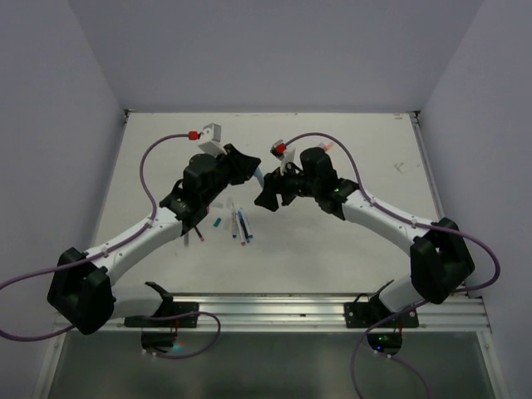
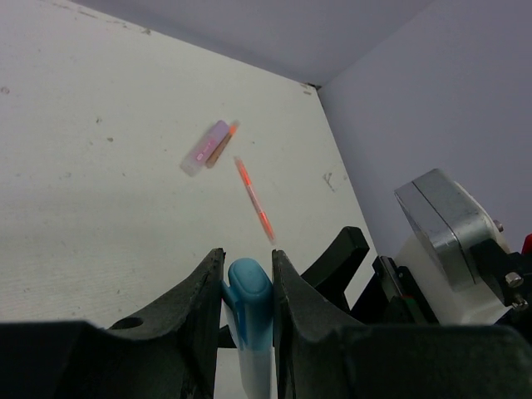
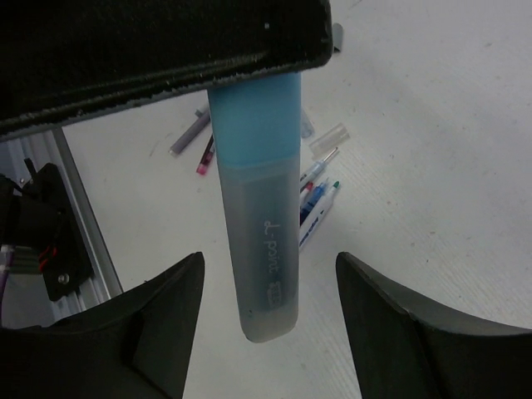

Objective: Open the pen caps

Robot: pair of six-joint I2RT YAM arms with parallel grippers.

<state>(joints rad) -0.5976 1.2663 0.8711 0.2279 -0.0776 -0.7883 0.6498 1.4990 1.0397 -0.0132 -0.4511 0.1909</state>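
My left gripper [image 2: 248, 258] is shut on the light blue cap [image 2: 251, 287] of a highlighter and holds it above the table. In the right wrist view the cap [image 3: 256, 116] hangs from the left fingers, with the frosted grey body [image 3: 264, 258] below it. My right gripper [image 3: 269, 258] is open, one finger on each side of the body's lower end, not touching it. In the top view the two grippers meet over the table's middle, left [image 1: 249, 170] and right [image 1: 268, 195]. The cap sits on the body.
Several loose pens [image 1: 239, 224] and a teal cap [image 1: 215, 223] lie on the table below the grippers, also in the right wrist view [image 3: 320, 199]. A pink-purple marker [image 2: 204, 148] and an orange pen [image 2: 253, 198] lie farther back. A metal rail [image 1: 291, 307] runs along the near edge.
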